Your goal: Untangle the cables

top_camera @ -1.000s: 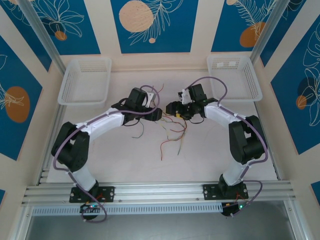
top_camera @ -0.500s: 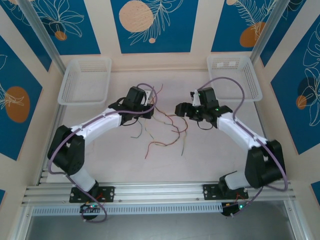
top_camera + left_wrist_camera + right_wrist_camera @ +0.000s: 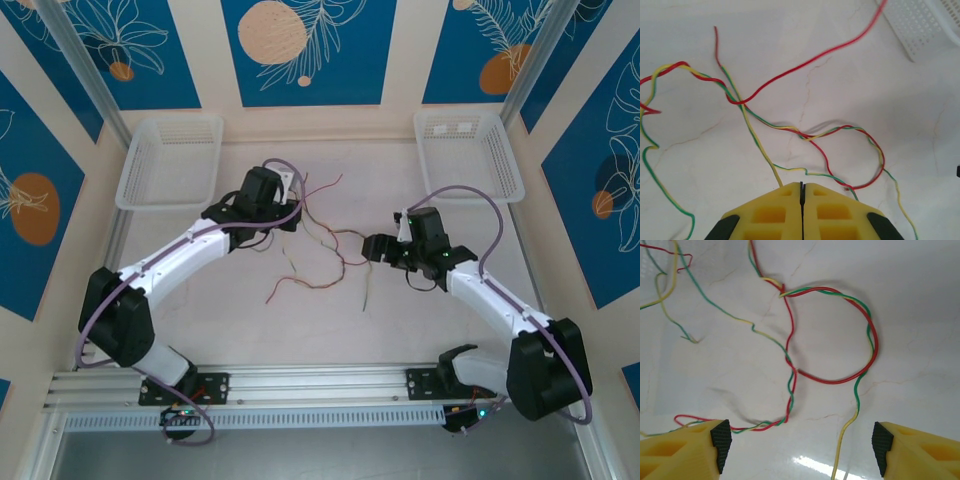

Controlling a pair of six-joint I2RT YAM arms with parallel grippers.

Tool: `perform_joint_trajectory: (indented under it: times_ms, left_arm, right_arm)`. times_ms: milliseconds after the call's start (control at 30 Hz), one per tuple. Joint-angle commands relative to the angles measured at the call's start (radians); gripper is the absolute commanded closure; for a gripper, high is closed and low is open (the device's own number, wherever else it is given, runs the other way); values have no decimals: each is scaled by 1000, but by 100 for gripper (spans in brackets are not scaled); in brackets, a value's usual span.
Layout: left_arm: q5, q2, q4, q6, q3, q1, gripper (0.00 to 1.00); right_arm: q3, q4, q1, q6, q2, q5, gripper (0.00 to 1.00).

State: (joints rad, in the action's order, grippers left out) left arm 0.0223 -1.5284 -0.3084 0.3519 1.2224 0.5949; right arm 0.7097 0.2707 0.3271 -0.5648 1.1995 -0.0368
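Note:
The cables are thin red, green and yellow strands lying tangled mid-table between both arms. My left gripper is at their far-left side. In the left wrist view its yellow jaws are shut, and a taut yellow strand runs straight in at the tips. A red and green loop lies just ahead. My right gripper is at the right side of the tangle. It stands wide open above a red-green loop, with a twisted strand and a yellow end between its pads.
Two white mesh baskets stand at the back: one at the left, one at the right. The corner of a basket shows in the left wrist view. Aluminium rails run along the table's near edge.
My left gripper has mostly lifted, and the cables' near red end has shifted leftward. My right gripper has swung right and toward the near edge.

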Motion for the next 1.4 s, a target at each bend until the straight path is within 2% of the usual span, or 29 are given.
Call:
perform_joint_trajectory:
  times_ms: [0, 100, 267, 433, 567, 767, 833, 867, 933, 1033, 1100, 1167, 1200, 1267, 1300, 1367]
  left_arm:
    - [-78, 21, -71, -42, 32, -26, 100]
    - [-77, 24, -55, -49, -1, -41, 100]
    - [-96, -3, -33, -55, -38, -51, 100]
    - [-99, -14, -18, -57, -52, -56, 100]
    - [-107, 2, -13, -58, -70, -59, 100]
    - [-91, 11, -2, -57, -83, -63, 100]
    - [-92, 14, 2, -56, -88, -63, 100]
    - [-93, 17, 7, -54, -93, -64, 100]
    - [-87, 18, 17, -51, -101, -64, 100]
    - [-79, 12, 28, -44, -107, -66, 100]
    - [-78, 8, 29, -41, -107, -65, 100]
    - [-76, 9, 35, -36, -111, -67, 100]
    - [-76, 11, 34, -34, -110, -65, 100]
    - [-79, 17, 33, -36, -112, -66, 100]
    - [-81, 20, 32, -36, -112, -66, 100]
    - [-85, 22, 26, -36, -113, -67, 100]
  right_arm:
    - [69, 22, -11, -30, 79, 56, 23]
    - [128, 41, -13, -1, 160, 96, 23]
    - [311, 61, -43, 104, 434, 2, 23]
    - [577, 201, 37, 254, 708, 11, 28]
    - [672, 185, 106, 347, 799, 20, 27]
    - [778, 228, 113, 456, 912, 5, 25]
    - [792, 259, 117, 511, 932, 11, 27]
    - [794, 264, 120, 524, 936, 19, 33]
    - [765, 227, 109, 528, 922, -13, 37]
    - [768, 235, 107, 530, 918, -25, 40]
    - [790, 257, 108, 521, 925, 0, 53]
    - [800, 267, 104, 500, 936, 23, 60]
    - [800, 266, 101, 493, 940, 27, 68]
    - [793, 266, 93, 470, 940, 36, 90]
    - [794, 272, 88, 461, 937, 37, 98]
    - [794, 283, 82, 454, 920, 22, 99]
